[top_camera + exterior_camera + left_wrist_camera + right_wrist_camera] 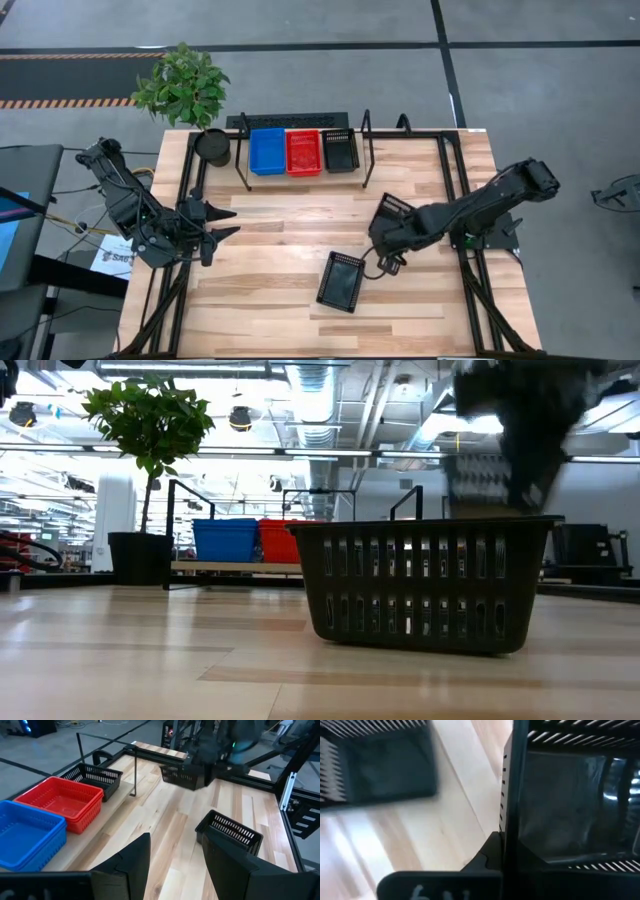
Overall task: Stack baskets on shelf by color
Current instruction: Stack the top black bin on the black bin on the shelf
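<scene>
Black basket [341, 281] lies just beside the closed right hand [388, 262].

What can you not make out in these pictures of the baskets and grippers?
- Low view: the near black basket hides the shelf's black basket.
- Low view: the right gripper, shut on the held basket, is lost in blur.
- High view: looking straight down hides how many blue baskets are stacked.

A loose black perforated plastic basket [341, 281] lies at the tabletop's six o'clock; three rectangular plastic baskets [304, 151] sit side by side on the narrow light-wood shelf [350, 133] at twelve o'clock.
</scene>
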